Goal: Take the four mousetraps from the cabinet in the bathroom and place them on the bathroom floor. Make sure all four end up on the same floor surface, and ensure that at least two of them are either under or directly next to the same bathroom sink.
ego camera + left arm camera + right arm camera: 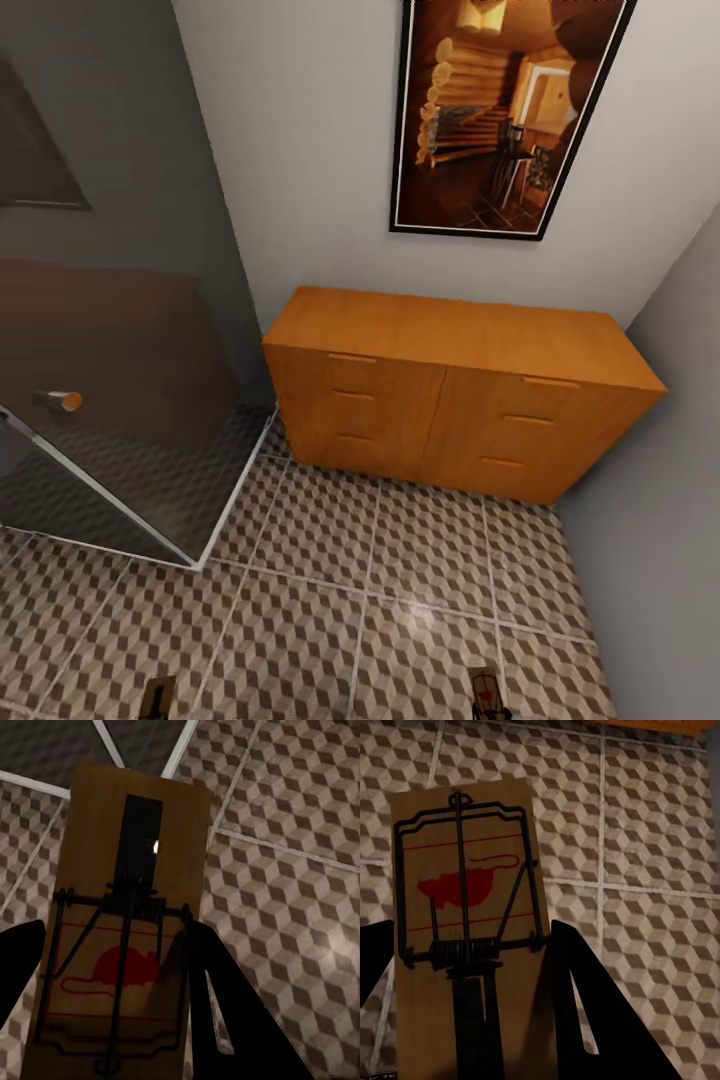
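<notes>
Each gripper holds a trap above the bathroom floor (pixel 330 590): the left gripper (pixel 112 1005) clamps one mousetrap (pixel 124 945), the right gripper (pixel 472 997) another mousetrap (pixel 465 915). Far ahead stands the cabinet (pixel 450 400), drawers closed.

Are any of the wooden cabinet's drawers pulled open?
No. In the head view all six drawer fronts of the cabinet sit flush and shut.

Two mousetraps (pixel 124 945) (pixel 465 922) between jaws
</notes>
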You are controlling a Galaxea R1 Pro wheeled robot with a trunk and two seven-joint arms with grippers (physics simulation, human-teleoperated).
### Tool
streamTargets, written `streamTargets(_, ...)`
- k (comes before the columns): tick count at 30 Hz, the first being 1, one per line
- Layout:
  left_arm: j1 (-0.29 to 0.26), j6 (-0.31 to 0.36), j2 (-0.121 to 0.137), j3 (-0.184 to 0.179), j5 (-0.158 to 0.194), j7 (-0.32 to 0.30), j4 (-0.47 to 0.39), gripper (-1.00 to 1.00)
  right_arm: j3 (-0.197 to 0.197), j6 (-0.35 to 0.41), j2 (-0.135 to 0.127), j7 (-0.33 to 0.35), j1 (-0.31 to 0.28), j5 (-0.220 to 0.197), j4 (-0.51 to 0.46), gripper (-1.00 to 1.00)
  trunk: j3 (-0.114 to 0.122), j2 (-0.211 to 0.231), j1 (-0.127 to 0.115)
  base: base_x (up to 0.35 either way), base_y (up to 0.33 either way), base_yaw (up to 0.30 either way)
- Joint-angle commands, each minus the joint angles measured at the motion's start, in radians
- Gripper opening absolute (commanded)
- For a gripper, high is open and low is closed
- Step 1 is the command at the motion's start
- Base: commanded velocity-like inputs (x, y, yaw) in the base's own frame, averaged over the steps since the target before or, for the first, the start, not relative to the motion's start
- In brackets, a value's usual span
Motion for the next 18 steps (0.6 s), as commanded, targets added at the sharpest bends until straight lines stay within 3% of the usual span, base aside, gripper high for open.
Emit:
streamTargets(1,-0.002,-0.004,-0.001,-0.008,-0.002,0.009,0.003,-1.00,0.008,-0.004,-0.001,-0.002,-0.001,-0.013,0.000,-1.00,-0.001,-0.002,0.000,-0.142,0.000,0.259)
streamTargets(8,-0.002,-0.004,-0.001,-0.008,-0.002,0.009,0.003,-1.00,0.008,-0.004,-0.001,-0.003,-0.001,-0.013,0.001,-1.00,0.005,-0.002,0.000,-0.107,0.000,0.263)
streamTargets(18,-0.002,-0.003,-0.001,-0.008,-0.002,0.009,0.003,-1.00,0.008,-0.004,-0.001,-0.003,-0.001,-0.013,0.009,-1.00,0.011,-0.002,0.000,-0.012,0.000,0.269)
